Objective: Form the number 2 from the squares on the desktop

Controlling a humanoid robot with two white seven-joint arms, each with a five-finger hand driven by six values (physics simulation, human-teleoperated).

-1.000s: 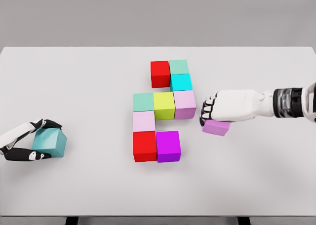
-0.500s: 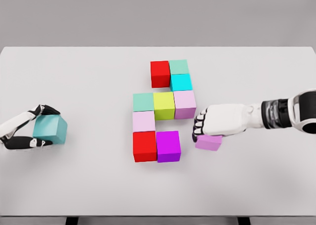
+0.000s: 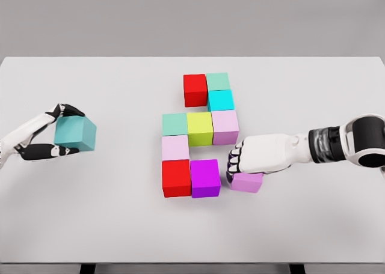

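Observation:
Coloured cubes form a block figure mid-table: a red cube (image 3: 195, 89) and a mint cube (image 3: 218, 81) on top, cyan (image 3: 221, 100) below, then a green (image 3: 174, 124), yellow (image 3: 200, 128) and pale pink (image 3: 225, 127) row, a light pink cube (image 3: 175, 147), and a red (image 3: 176, 178) and magenta cube (image 3: 205, 178) at the bottom. My right hand (image 3: 237, 166) is shut on a violet cube (image 3: 247, 182), held just right of the magenta one. My left hand (image 3: 57, 131) is shut on a teal cube (image 3: 74, 134), lifted at the far left.
The white table (image 3: 313, 94) spreads wide around the figure. Its front edge runs along the bottom of the view, with dark legs showing beneath.
My right hand has carried the violet cube left and downward toward the magenta cube. My left hand has raised the teal cube up and slightly right.

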